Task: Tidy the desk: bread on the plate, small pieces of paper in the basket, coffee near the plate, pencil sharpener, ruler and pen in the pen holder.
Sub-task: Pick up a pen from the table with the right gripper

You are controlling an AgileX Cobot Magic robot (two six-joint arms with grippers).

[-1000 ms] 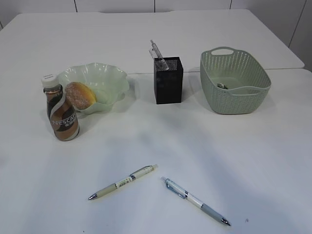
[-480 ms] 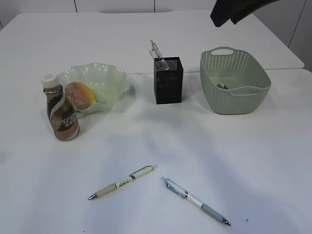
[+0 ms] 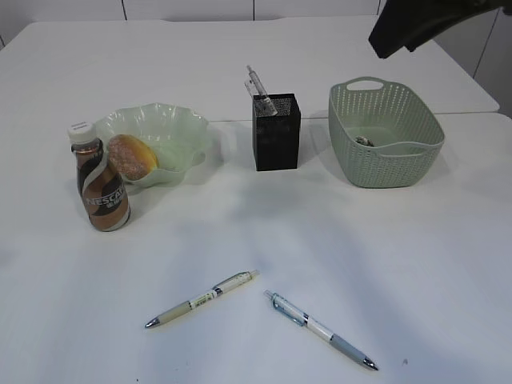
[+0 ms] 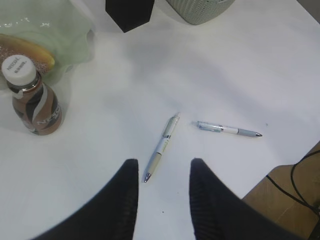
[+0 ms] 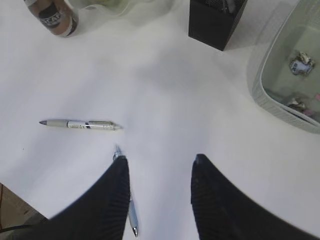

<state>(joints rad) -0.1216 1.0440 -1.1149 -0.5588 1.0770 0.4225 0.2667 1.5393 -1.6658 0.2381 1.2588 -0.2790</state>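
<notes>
Since half a second ago, a dark arm part [image 3: 416, 24], probably the right arm, has shifted rightward above the basket [image 3: 386, 136]. Both hands, left hand [image 4: 162, 170] and right hand [image 5: 160, 165], hang part-open and empty. Two pens, cream pen [image 3: 202, 299] and blue pen [image 3: 320, 329], lie on the table [image 3: 360, 240]; the bread [image 3: 132, 156] sits in the plate [image 3: 172, 128].

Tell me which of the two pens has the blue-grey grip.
The right-hand pen, nearer the desk's front edge; the other pen is cream-coloured with a greenish grip.

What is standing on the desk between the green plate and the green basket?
The black pen holder, with the clear pen sticking out, stands between plate and basket; exterior view shows it.
</notes>
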